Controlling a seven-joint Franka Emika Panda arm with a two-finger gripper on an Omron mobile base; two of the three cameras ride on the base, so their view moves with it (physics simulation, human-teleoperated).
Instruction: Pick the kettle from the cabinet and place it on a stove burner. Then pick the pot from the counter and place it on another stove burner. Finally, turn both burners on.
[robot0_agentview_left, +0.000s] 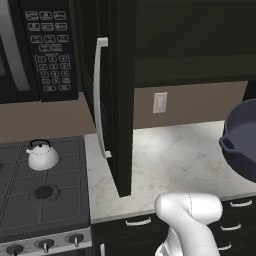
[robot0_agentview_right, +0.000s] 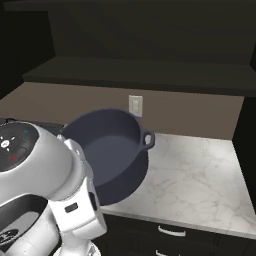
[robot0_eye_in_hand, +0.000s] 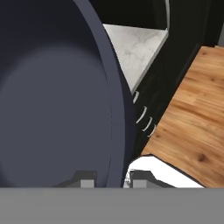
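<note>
The small white-silver kettle (robot0_agentview_left: 41, 155) stands upright on a back burner of the black stove (robot0_agentview_left: 65, 200), behind a bare burner (robot0_agentview_left: 44, 192). The dark blue-grey pot (robot0_agentview_right: 107, 155) hangs tilted above the marbled counter (robot0_agentview_right: 195, 175), lifted off it, its loop handle (robot0_agentview_right: 148, 139) pointing right. It also shows at the right edge of the left base view as the pot (robot0_agentview_left: 243, 140). In the hand view my gripper (robot0_eye_in_hand: 113, 183) is shut on the rim of the pot (robot0_eye_in_hand: 52, 96), one fingertip inside the wall and one outside. The cabinet door (robot0_agentview_left: 122, 100) stands open.
The open door with its long silver handle (robot0_agentview_left: 100, 97) juts out over the counter (robot0_agentview_left: 170, 160) between stove and pot. A black microwave (robot0_agentview_left: 30, 50) hangs above the stove. Silver knobs (robot0_agentview_left: 46, 244) line the stove front. A wall outlet (robot0_agentview_left: 160, 102) sits on the backsplash.
</note>
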